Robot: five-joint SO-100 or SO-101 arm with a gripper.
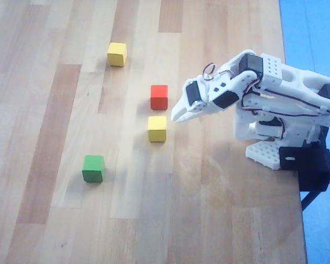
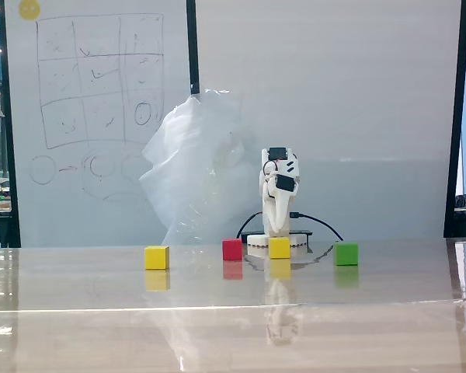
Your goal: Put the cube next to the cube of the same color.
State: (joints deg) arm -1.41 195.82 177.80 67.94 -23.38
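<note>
Overhead view: our tool (image 1: 179, 115) hangs empty, tips seemingly pressed together, at three o'clock of the near yellow cube (image 1: 157, 128). We should spread it, straddle squarely, then carry toward the far yellow cube (image 1: 117, 54) at eleven o'clock.

A white 3D-printed plastic robot arm (image 1: 275, 93) with black servo motors set into its joints, seen from overhead. Thin red and dark wires loop above the wrist. Small holes dot a flat white upper plate, and the perforated white base meets a black clamp (image 1: 311, 165).
</note>
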